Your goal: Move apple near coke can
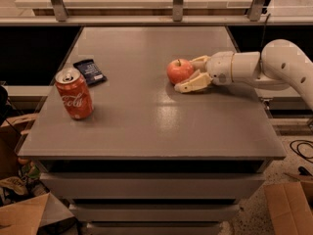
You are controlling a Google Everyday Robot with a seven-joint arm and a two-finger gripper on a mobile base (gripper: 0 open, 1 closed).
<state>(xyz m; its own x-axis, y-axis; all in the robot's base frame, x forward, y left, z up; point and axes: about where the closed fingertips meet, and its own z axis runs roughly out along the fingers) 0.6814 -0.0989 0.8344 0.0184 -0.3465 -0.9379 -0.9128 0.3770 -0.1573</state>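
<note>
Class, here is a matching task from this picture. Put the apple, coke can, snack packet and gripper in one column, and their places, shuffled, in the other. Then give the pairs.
1. apple
2. coke can
3. snack packet
4. gripper

A. upright, near the table front, picture's left
B. reaching in from the picture's right
C. flat, just behind the can
D. right of centre, at the gripper's tip

Pairs: 1-D, 2-A, 3-C, 4-B

White rounded arm [279,62]; cream-fingered end effector [185,74], right of centre.
</note>
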